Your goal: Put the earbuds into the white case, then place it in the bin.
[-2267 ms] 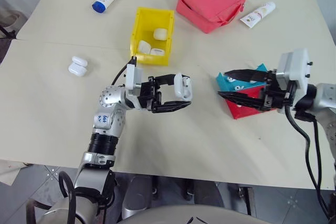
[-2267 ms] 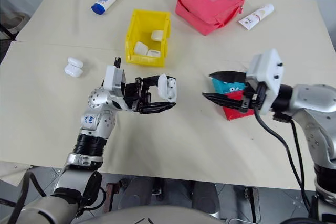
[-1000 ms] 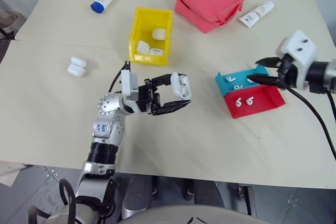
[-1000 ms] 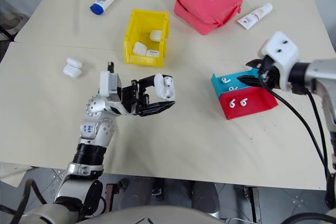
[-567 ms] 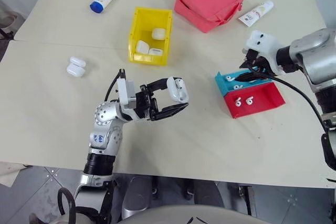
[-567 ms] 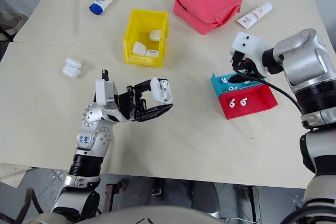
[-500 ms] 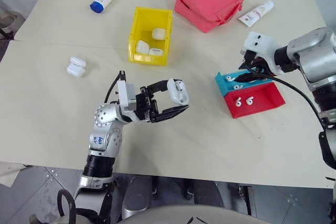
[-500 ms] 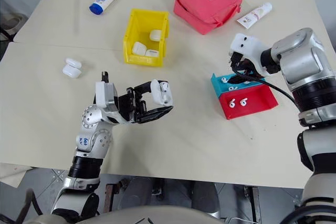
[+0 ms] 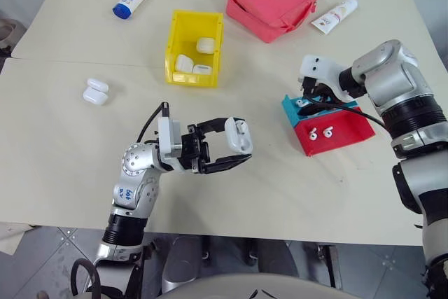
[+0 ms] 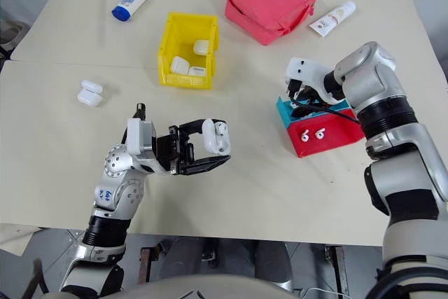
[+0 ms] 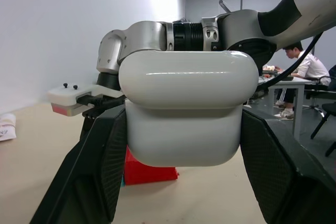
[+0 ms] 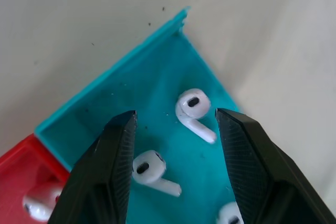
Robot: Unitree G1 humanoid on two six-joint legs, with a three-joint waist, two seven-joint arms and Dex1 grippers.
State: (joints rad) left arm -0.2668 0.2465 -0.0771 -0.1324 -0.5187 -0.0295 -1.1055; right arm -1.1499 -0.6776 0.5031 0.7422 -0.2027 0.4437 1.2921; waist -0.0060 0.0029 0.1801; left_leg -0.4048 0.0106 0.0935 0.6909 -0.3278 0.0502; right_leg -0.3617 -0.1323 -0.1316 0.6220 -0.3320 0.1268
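Observation:
My left gripper is shut on the white case, holding it above the table's near middle; in the left wrist view the case sits between both black fingers. My right gripper points down into the teal tray, open, with its fingers on either side of two earbuds lying in it. It touches neither. More earbuds lie in the red tray. The yellow bin stands further back, with three white cases inside.
Another white case lies at the left of the table. A white bottle with a blue cap, a red fabric pouch and a white tube line the far side.
My right arm has swung in to the left and lowered, tipping its open gripper down over the teal tray. The left gripper still holds the case in much the same place.

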